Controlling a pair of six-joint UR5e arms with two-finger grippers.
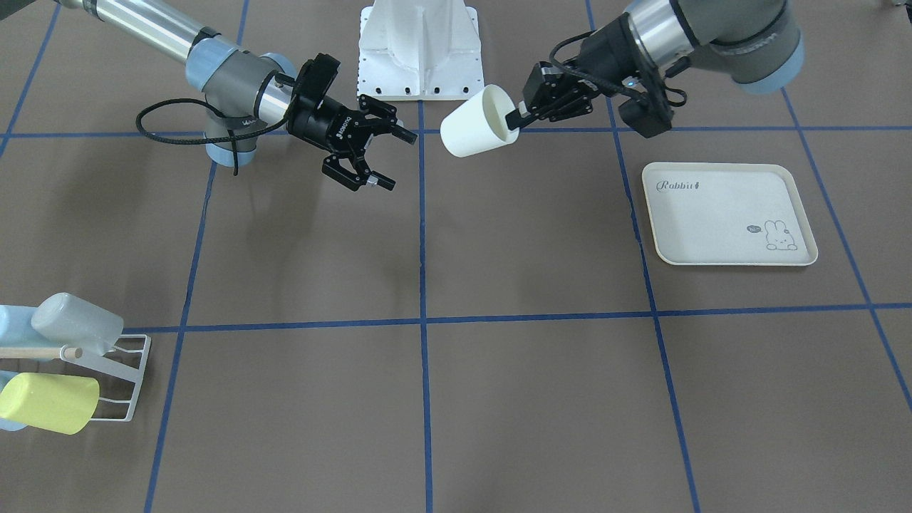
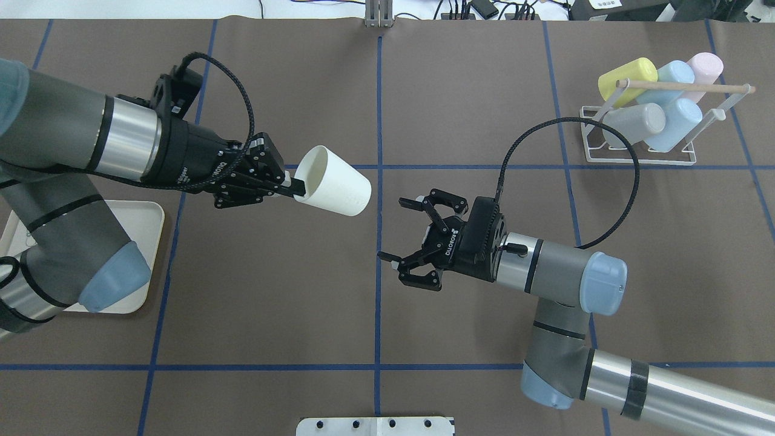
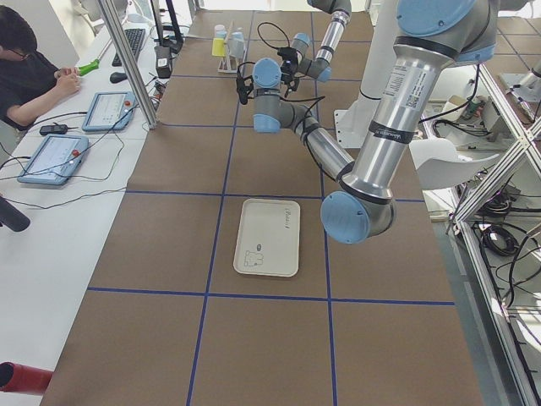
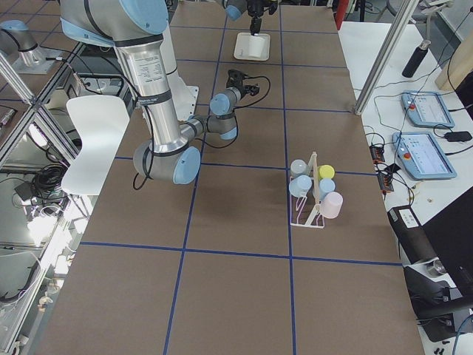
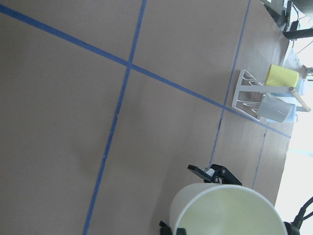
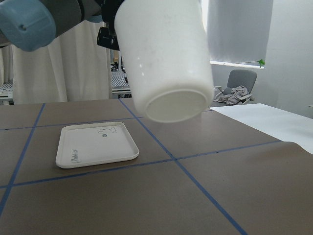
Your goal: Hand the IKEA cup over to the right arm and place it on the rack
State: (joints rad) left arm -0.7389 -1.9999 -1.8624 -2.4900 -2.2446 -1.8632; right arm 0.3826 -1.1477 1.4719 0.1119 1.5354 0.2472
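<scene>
Above the table [image 2: 272, 290], the left gripper [image 2: 293, 187] is pinching the white cup [image 2: 336, 189] by its rim, holding it tilted in the air. Nearby, the right gripper [image 2: 396, 231] is facing it, fingers spread.

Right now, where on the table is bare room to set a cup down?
Bare: the wide table stretch between the tray and the rack. Crowded: the rack, loaded with cups, and mid-table, where the left pincer holds the white cup facing the open right pincer.
</scene>
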